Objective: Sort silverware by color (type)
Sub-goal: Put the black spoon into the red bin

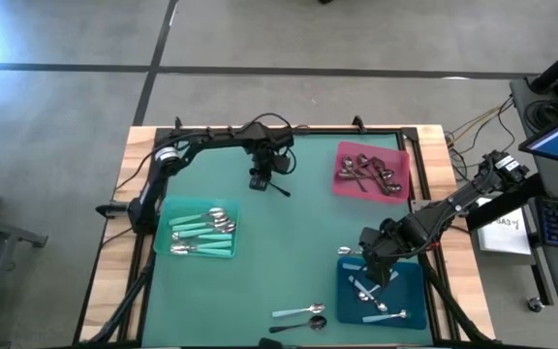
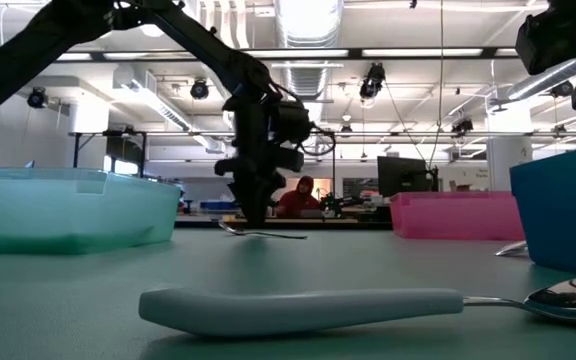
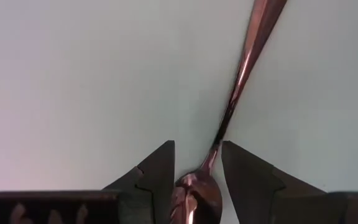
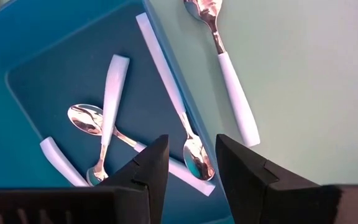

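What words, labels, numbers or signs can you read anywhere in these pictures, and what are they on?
No text can be read.
White paper sheet beside the wooden table's right edge: dark print, too blurred to read.
Dark computer monitors in the room behind: nothing legible.
Blue bin, pink bin, teal bin and white-handled metal spoons: no markings visible.
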Controlling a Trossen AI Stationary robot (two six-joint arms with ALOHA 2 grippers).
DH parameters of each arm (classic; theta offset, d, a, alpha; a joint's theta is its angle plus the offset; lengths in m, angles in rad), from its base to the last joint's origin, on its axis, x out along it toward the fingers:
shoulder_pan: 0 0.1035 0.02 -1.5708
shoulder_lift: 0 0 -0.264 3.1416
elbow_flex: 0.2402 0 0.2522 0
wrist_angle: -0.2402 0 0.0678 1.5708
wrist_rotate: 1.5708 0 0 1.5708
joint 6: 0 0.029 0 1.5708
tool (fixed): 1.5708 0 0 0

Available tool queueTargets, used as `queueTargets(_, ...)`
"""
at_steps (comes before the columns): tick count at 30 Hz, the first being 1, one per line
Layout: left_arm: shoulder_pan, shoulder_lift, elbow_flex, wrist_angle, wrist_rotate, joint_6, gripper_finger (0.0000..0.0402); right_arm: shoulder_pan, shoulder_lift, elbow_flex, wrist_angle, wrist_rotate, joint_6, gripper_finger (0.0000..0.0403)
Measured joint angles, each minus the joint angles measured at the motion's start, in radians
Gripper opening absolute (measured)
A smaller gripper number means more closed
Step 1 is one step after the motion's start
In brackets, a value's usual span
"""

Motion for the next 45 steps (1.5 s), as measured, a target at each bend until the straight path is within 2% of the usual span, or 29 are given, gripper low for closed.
queueTargets(7, -0.005, 0.013, -0.01, -0.005, 0.06, 0.001, 0.0118, 0.0, 0.0, 0.0, 0.0, 0.0, -0.004, 0.0123)
queueTargets(12, -0.009, 0.016, -0.015, 0.001, 0.05, 0.011, 0.0118, 0.0, 0.0, -0.001, 0.001, 0.0, -0.006, 0.0123)
queueTargets(16, -0.009, 0.015, -0.019, -0.007, -0.018, 0.068, 0.0116, 0.0, 0.0, -0.002, 0.003, 0.001, 0.003, 0.0123)
queueTargets(31, 0.0, 0.044, -0.009, -0.015, -0.049, 0.102, 0.0037, 0.0, 0.0, -0.003, 0.009, 0.001, 0.008, 0.0123)
queueTargets(34, 0.0, 0.044, -0.009, -0.018, -0.049, 0.082, 0.001, 0.0, 0.0, -0.003, 0.015, 0.001, 0.008, 0.0123)
queueTargets(40, 0.0, 0.042, -0.01, -0.02, -0.04, 0.041, 0.0003, 0.0, 0.0, -0.003, 0.017, 0.002, 0.003, 0.0123)
queueTargets(45, 0.001, 0.007, -0.017, -0.058, 0.026, -0.004, 0.0002, 0.0, 0.0, -0.003, 0.019, 0.002, -0.014, 0.0123)
